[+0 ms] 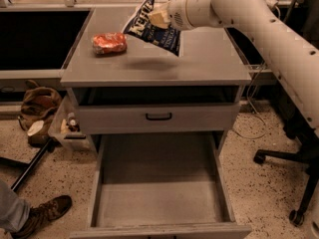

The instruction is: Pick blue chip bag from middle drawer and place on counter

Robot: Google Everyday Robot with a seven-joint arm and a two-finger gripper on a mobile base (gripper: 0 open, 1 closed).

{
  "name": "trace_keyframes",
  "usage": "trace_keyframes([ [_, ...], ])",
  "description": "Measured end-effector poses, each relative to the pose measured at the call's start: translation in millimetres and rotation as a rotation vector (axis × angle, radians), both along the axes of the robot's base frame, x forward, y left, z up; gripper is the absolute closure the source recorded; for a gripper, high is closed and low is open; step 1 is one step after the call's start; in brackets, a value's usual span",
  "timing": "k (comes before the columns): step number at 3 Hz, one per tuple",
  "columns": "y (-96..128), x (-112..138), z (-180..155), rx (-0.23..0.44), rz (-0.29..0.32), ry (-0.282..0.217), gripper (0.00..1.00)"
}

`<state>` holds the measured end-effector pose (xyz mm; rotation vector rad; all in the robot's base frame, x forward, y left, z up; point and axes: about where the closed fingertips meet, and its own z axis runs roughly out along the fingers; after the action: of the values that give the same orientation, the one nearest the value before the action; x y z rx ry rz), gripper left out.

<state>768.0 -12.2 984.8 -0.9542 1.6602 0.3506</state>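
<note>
The blue chip bag (152, 26), dark blue with white letters, hangs tilted in the air above the back middle of the counter (199, 63). My gripper (158, 19) is shut on the bag's upper part, with the white arm reaching in from the upper right. The middle drawer (159, 203) is pulled fully out below, and its grey floor is bare.
An orange-red snack bag (109, 43) lies on the counter's left part. A shut drawer front with a black handle (158, 116) sits above the open drawer. A black sink area (35, 36) is at left, a chair base (294, 183) at right, a shoe (47, 213) at bottom left.
</note>
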Motion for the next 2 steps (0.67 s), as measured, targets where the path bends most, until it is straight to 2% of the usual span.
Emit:
trace_keyframes([
  [1,-1,21,-56,0.04,0.028,0.137,1.0],
  [2,-15,28,-94,0.075,0.023,0.231,1.0],
])
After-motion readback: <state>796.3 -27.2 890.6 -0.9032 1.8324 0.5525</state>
